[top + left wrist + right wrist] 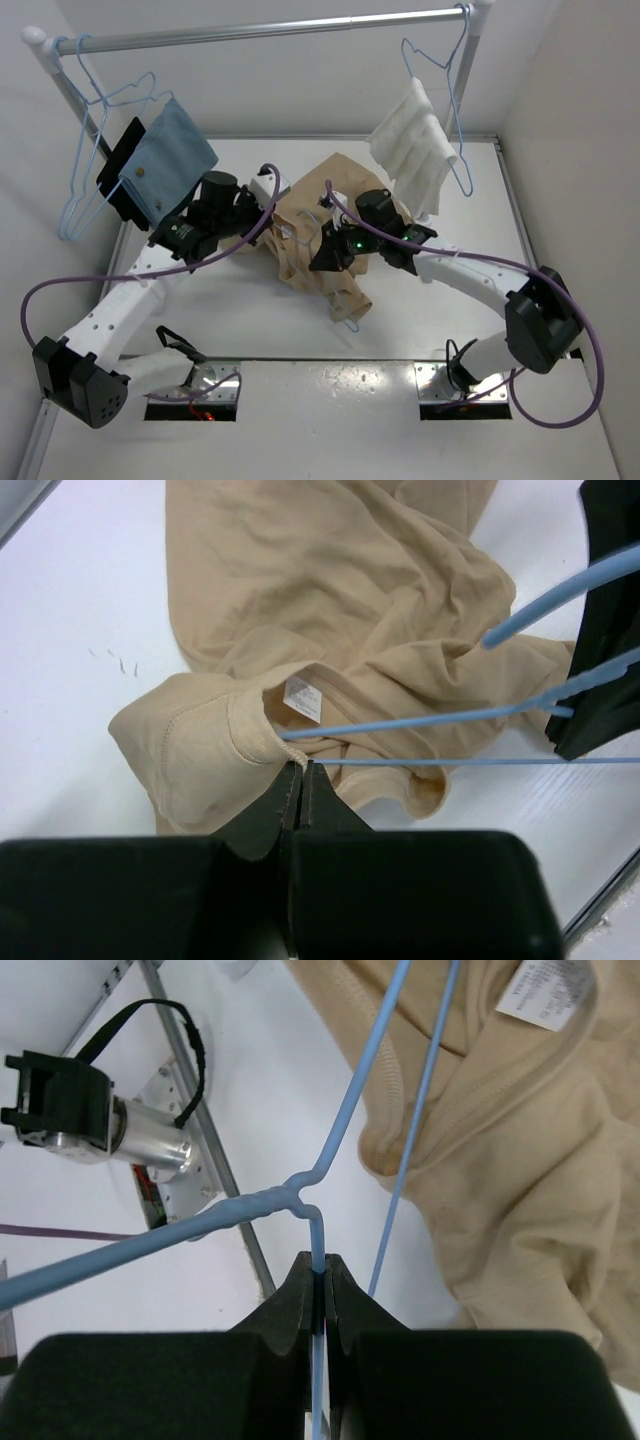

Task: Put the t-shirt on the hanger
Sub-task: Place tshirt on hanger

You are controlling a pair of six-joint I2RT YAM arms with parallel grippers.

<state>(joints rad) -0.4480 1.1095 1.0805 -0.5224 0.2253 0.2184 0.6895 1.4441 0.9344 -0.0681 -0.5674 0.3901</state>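
Observation:
The tan t-shirt [322, 262] lies bunched on the white table between both arms. My left gripper [301, 767] is shut on the ribbed edge of its collar, next to the white label [303, 698]; in the top view this gripper [283, 228] is at the shirt's left side. My right gripper [319, 1265] is shut on the neck wire of the light-blue hanger [345, 1125], just below its twist. One hanger arm and the bottom bar run into the collar opening [420, 720]. A bit of hanger wire pokes out at the shirt's near end [349, 322].
A metal rail [270, 30] spans the back. On it hang spare blue hangers [85, 170], a blue cloth [170, 160] at the left and a white towel [415, 140] at the right. Side walls close in the table. The left arm's base motor [70, 1110] stands near.

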